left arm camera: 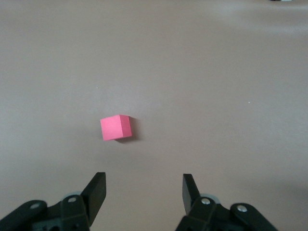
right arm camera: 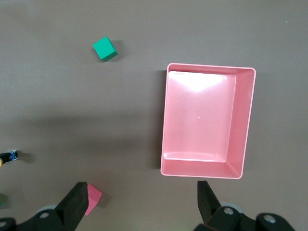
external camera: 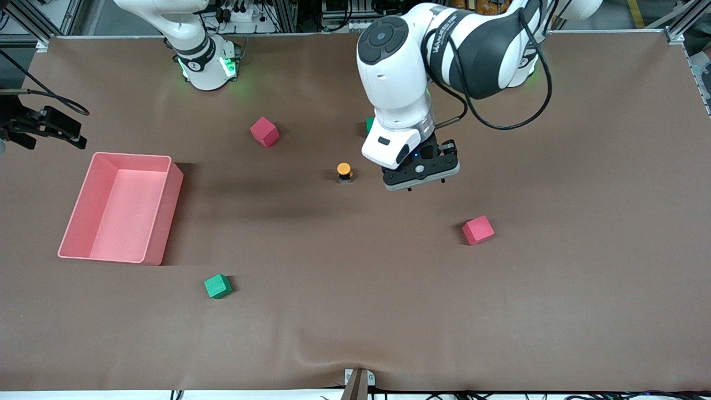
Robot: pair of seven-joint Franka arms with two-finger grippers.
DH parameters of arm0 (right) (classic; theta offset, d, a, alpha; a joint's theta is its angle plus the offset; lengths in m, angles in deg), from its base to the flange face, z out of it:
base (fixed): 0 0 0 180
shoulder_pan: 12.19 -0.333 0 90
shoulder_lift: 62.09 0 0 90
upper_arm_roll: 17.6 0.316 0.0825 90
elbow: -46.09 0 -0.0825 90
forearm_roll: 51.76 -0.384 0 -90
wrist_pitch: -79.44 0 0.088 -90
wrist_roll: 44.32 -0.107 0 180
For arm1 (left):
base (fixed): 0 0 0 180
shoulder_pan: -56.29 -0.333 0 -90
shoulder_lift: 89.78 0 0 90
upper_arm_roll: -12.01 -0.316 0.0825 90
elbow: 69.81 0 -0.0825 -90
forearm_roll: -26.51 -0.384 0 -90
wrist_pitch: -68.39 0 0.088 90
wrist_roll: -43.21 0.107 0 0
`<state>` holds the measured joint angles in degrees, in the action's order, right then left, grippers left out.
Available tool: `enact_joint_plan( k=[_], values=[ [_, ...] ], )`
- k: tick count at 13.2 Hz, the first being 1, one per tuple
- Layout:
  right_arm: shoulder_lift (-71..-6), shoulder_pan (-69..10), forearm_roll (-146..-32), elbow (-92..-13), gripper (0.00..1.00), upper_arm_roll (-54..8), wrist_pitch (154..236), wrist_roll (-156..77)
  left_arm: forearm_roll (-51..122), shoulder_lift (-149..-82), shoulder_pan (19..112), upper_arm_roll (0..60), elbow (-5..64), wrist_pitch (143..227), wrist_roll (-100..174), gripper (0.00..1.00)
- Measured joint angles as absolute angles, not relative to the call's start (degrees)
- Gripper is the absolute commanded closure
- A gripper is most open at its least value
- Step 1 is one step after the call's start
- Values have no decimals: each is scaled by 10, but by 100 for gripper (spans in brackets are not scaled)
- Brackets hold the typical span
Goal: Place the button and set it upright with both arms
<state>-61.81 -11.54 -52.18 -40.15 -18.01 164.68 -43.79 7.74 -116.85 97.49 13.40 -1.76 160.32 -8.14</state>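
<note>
Brown table: orange-capped button stands upright at frame centre. Left gripper hovers beside it, fingers spread, empty. Right gripper hangs over the table beside the pink bin, fingers spread, waiting. Placement appears done; next move should be retreat.

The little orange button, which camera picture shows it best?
The front view. There the button stands upright on the brown table, its orange cap and black body in plain sight. The right wrist view catches only a sliver of it at the picture's edge. The left wrist view does not show it.
</note>
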Motion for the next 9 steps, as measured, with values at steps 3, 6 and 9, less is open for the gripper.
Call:
enact_joint_plan(
  k=[3,6,9],
  values=[
    [-619,-115,-522,-402,0,-180,1647,-438,92,-1168,973,135,-17,1603,-81,27],
    [-620,-115,-522,-402,0,-180,1647,-438,114,-1168,965,135,-17,1603,-77,21],
    [-620,-115,-522,-402,0,-180,1647,-438,118,-1168,958,135,-17,1603,-51,0]
  ],
)
